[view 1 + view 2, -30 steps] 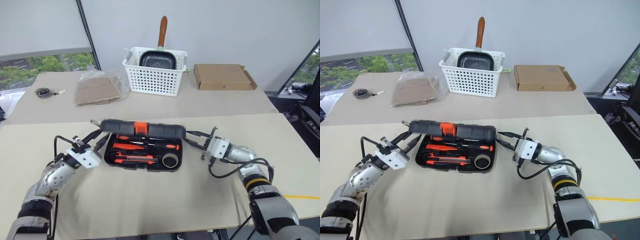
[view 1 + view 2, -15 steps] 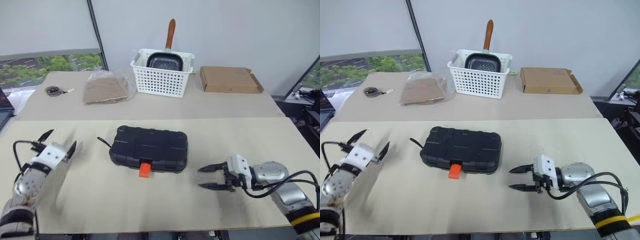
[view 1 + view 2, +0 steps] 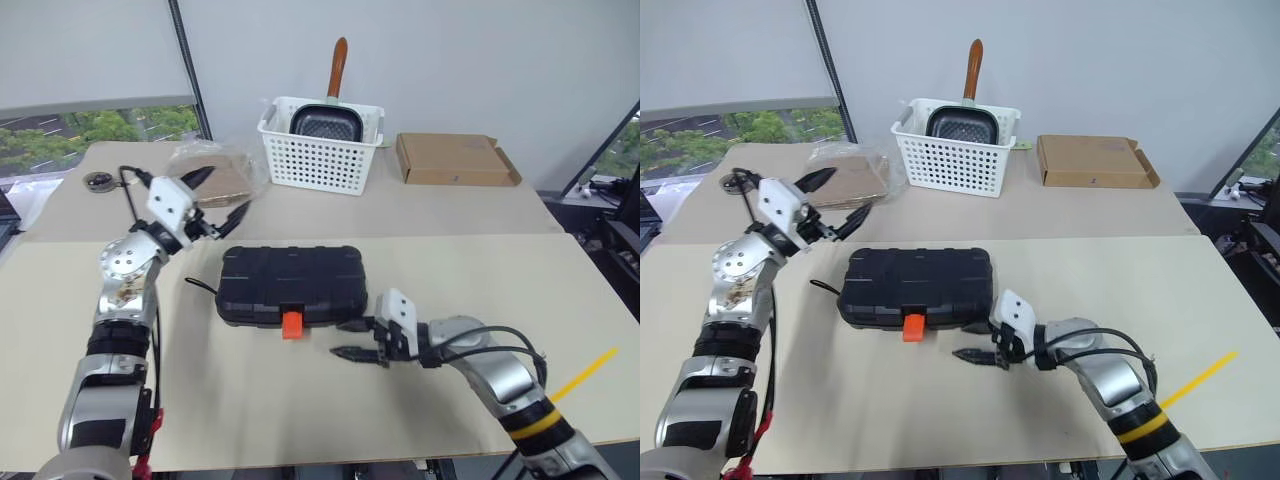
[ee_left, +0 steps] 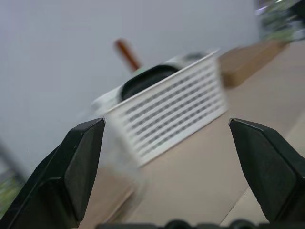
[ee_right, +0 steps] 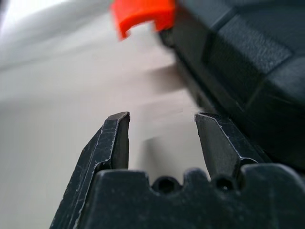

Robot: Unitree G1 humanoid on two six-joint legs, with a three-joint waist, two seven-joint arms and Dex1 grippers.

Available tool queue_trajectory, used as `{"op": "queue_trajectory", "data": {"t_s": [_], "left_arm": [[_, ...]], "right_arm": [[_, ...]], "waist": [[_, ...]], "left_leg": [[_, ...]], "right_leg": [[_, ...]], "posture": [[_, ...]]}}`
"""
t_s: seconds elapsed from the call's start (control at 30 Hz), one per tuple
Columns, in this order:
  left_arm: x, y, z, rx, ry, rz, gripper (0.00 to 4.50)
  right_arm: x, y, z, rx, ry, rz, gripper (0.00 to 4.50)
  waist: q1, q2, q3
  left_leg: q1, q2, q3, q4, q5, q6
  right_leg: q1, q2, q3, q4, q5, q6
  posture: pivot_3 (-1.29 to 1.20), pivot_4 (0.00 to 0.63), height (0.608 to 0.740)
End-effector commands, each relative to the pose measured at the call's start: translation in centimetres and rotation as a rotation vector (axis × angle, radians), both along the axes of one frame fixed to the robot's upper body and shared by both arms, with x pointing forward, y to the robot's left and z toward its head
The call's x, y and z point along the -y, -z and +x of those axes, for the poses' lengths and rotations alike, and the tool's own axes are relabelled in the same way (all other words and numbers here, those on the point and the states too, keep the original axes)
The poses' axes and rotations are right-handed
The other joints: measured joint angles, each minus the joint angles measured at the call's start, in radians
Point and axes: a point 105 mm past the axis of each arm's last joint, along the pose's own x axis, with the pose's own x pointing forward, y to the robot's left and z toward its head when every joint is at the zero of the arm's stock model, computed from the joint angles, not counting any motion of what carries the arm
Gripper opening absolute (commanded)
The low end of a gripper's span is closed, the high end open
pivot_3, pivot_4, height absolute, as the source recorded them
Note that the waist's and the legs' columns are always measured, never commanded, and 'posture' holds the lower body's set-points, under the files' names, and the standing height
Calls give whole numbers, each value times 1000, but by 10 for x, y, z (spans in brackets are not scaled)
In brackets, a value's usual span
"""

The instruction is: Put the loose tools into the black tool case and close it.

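Both claws (image 3: 218, 190) (image 3: 352, 340) agape, empty, off closed case (image 3: 290, 285)

Pale wall (image 3: 450, 50), window (image 3: 90, 125) showing greenery at left, 2 beige tables (image 3: 600, 330).

Tool case (image 3: 291, 286) lid went from propped open to shut. Left gripper (image 3: 213, 195) let go, lifted, opened wide. Right gripper (image 3: 352, 338) moved near orange latch (image 3: 292, 324).
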Motion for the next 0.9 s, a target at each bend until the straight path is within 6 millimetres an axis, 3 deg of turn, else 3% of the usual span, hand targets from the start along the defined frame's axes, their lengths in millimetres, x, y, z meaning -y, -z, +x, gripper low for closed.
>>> {"op": "queue_trajectory", "data": {"t_s": [0.03, 0.2, 0.37, 0.47, 0.63, 0.77, 0.9], "left_arm": [[28, 0, -4, -16, 119, 55, 4449], [45, 24, -4, -102, 189, 137, 4449], [52, 30, 1, -126, 185, 140, 4449], [56, 27, 5, -139, 175, 95, 4449], [65, 50, -2, -215, 203, 175, 4449], [57, 77, 4, -309, 112, 262, 4449], [55, 95, 5, -385, 61, 293, 4449]], "right_arm": [[14, -29, 37, 98, 209, 64, 2575], [20, -38, 68, 207, 362, 69, 2575], [20, -48, 97, 261, 533, 107, 2575], [18, -51, 102, 283, 579, 126, 2575], [27, -54, 98, 290, 585, 124, 2575], [44, -63, 83, 275, 518, 90, 2575], [40, -74, 65, 170, 453, 127, 2575]], "waist": [[-1, 0, 0], [-5, 0, 0], [-9, 0, 1], [-8, 0, 1], [-9, 1, 1], [-7, 1, 1], [-7, 1, 0]], "left_leg": [[0, 0, 0, 0, 1, -1], [0, 1, -2, 0, 0, 0], [0, 1, -2, -1, -1, 3], [-1, 1, -2, -1, 4, -3], [-1, 0, -2, -3, 4, -2], [-1, -1, -2, -5, 3, -1], [2, -1, -3, -5, -2, 8]], "right_leg": [[0, 0, 0, 0, 0, 0], [-1, 2, -1, 1, 0, 0], [-1, 2, 0, 2, 0, 0], [-2, 2, 0, 2, 0, 0], [-2, 2, 1, 1, 0, -1], [-1, 1, 1, -1, 0, 0], [2, 1, 1, -1, 0, 0]], "posture": [[0, 150, 700], [0, 150, 700], [0, 150, 700], [0, 150, 700], [0, 150, 700], [0, 150, 700], [0, 150, 700]]}}
